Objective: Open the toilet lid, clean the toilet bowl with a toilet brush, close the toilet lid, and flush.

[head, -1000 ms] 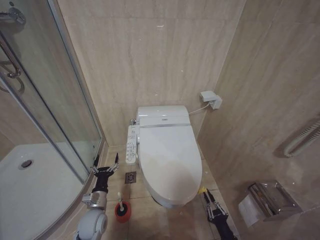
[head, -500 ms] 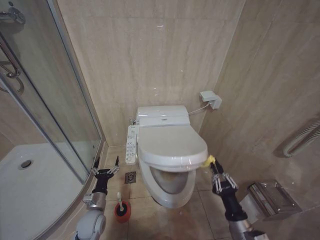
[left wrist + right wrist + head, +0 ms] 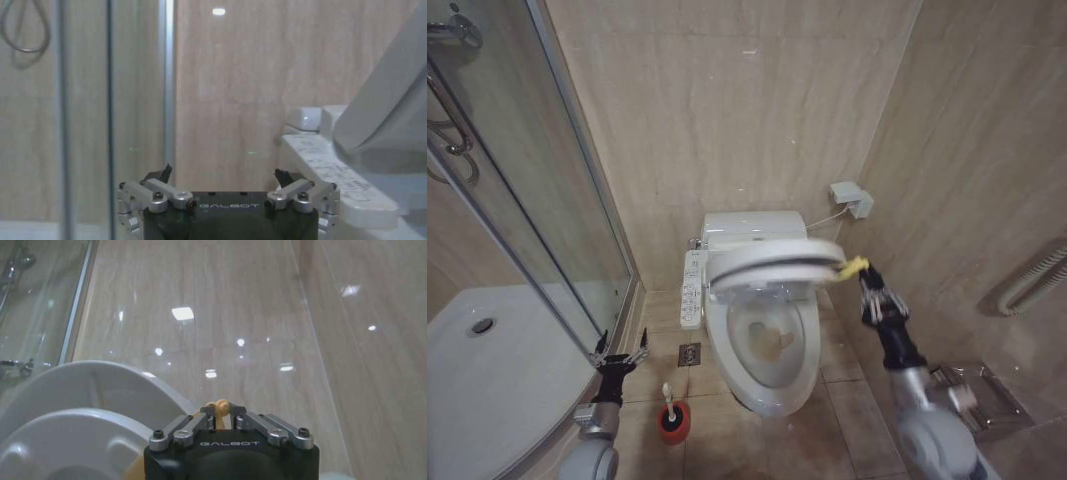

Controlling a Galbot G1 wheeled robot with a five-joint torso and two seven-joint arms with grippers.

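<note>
The white toilet lid (image 3: 772, 262) is lifted to a steep tilt above the toilet bowl (image 3: 799, 385). A yellowish-brown stain (image 3: 772, 340) shows inside the bowl. My right gripper (image 3: 863, 274) is at the lid's right edge, shut on its small yellow tag (image 3: 854, 266). In the right wrist view the gripper (image 3: 223, 412) pinches that tag (image 3: 219, 406), with the lid (image 3: 87, 405) beside it. The toilet brush (image 3: 667, 395) stands in its red holder (image 3: 673, 422) on the floor left of the bowl. My left gripper (image 3: 617, 352) hangs open near the shower glass; it (image 3: 223, 177) holds nothing.
A glass shower enclosure (image 3: 547, 200) and its white tray (image 3: 487, 360) fill the left side. A long button panel (image 3: 690, 290) runs along the toilet's left, with a floor drain (image 3: 689, 353) below it. A paper holder (image 3: 972, 385) and coiled cord (image 3: 1032, 280) are on the right wall.
My right gripper has risen with the yellow tag, swinging the lid up from closed and baring the bowl. My left gripper has dropped slightly lower and to the left.
</note>
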